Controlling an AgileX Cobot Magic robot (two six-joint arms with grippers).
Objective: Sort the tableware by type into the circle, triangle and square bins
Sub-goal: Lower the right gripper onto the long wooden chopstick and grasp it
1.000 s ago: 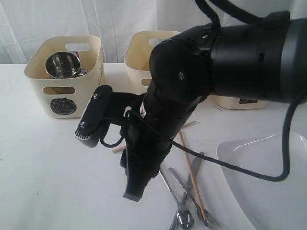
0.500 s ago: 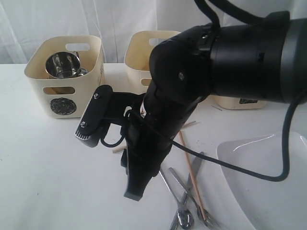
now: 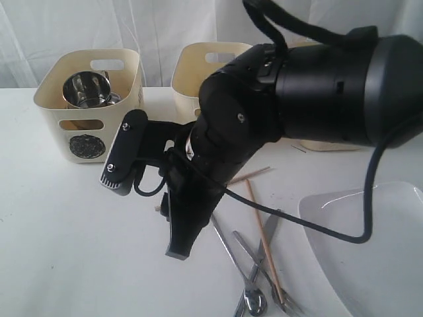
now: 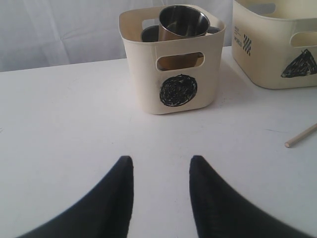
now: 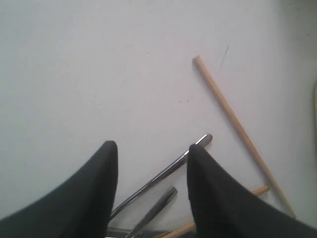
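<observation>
Exterior camera looks down across the tabletop (image 3: 53, 231) toward its far edge, a black arm (image 3: 264, 119) close before it. Left wrist camera, low and level, shares the circle bin (image 4: 143, 79). Right wrist camera, close and steeply downward, shares a chopstick (image 5: 233, 119).

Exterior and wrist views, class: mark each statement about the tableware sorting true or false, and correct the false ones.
1. The circle bin holds a mug. True.
2. The left gripper is shut on the mug. False: it is open and empty, over bare table.
3. The chopsticks are already in a bin. False: they lie on the table beside the cutlery.
4. The right gripper is open over the cutlery. True.
5. The plate lies on the table. True.
</observation>
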